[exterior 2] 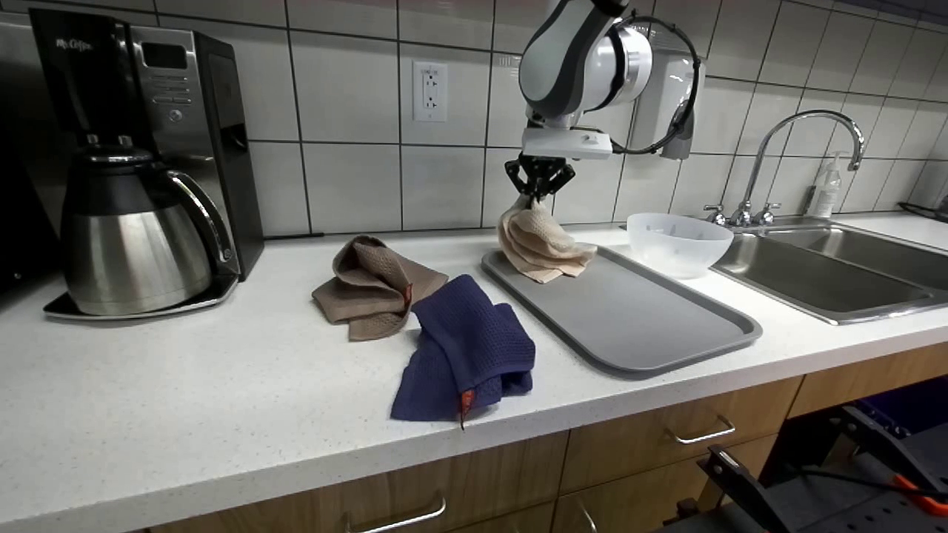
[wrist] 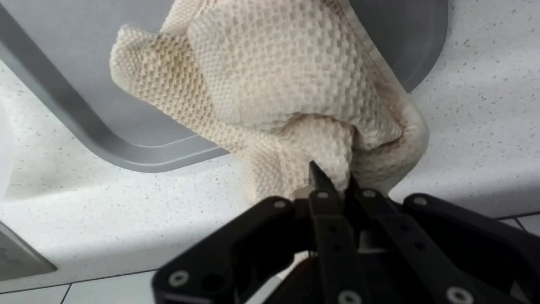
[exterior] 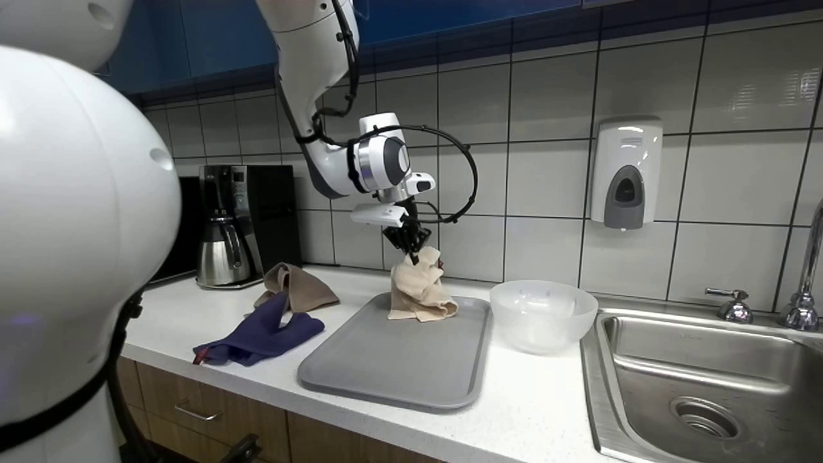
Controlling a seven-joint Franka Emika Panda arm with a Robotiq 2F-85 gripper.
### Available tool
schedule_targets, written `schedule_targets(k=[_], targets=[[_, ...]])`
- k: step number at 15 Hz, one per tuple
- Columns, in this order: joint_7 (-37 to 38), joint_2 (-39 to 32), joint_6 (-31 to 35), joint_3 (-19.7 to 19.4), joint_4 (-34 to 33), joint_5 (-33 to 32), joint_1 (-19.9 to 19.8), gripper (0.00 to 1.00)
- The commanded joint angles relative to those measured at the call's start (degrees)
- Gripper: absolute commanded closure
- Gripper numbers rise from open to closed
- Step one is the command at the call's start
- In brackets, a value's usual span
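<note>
Because the gripper [exterior 2: 532, 198] is clamped on the cream waffle-weave towel [exterior 2: 544, 243] over the wall-side end of the gray tray [exterior 2: 655, 318], gripping looks done and letting go not; the brown towel [exterior 2: 378, 277] and navy towel [exterior 2: 474, 333] lie beside the tray. Most room seems toward its front edge, away from the tiled wall [exterior 2: 448, 178] and plastic bowl [exterior: 540, 321].

Rough waffle-weave cloth [wrist: 274, 76] hangs over a smooth, matt plastic tray [exterior: 398, 366]; beside the tray, a translucent plastic bowl [exterior: 543, 325]; behind the tray, glossy tiles [exterior: 546, 180].
</note>
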State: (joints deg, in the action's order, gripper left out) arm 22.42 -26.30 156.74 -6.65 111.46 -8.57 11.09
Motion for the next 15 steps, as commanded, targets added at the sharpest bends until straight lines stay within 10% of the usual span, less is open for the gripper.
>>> schedule_targets(k=[1,15], targets=[[0.5,-0.6,0.0,-0.3,-2.3,0.5,0.2,0.98],[0.4,-6.9,-0.5,-0.2,-12.8,1.0,0.7,0.98]])
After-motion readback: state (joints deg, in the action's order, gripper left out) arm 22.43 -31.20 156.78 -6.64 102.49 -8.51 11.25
